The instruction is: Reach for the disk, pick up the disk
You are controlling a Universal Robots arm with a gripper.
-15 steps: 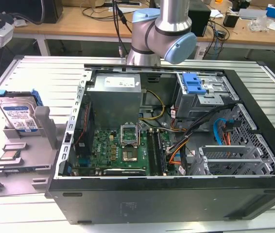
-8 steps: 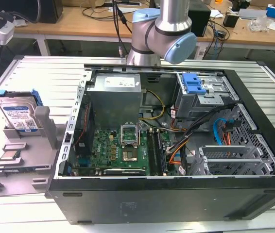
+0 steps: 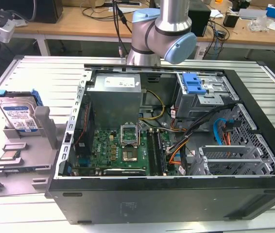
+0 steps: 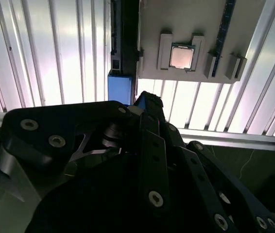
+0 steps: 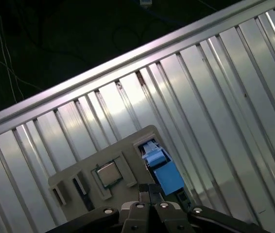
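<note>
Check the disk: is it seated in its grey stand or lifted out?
Seated. In the exterior view the disk stands on edge, tilted, its lower edge sunk in the grey stand.

Disk (image 3: 17, 114) upright in holder (image 3: 18, 167), top edge exposed, grey post (image 3: 44, 124) just beside, computer case (image 3: 176, 199) near

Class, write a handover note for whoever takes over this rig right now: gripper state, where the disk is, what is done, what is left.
Gripper: shut, holding nothing, poised over the grey holder beside the computer case.
Disk: upright in the holder, at the exterior view's left. In the first wrist view its blue bracket sits just beside the gripper's tip.
Done: gripper is near the disk; no contact shows.
Left: disk not yet gripped or lifted.
</note>
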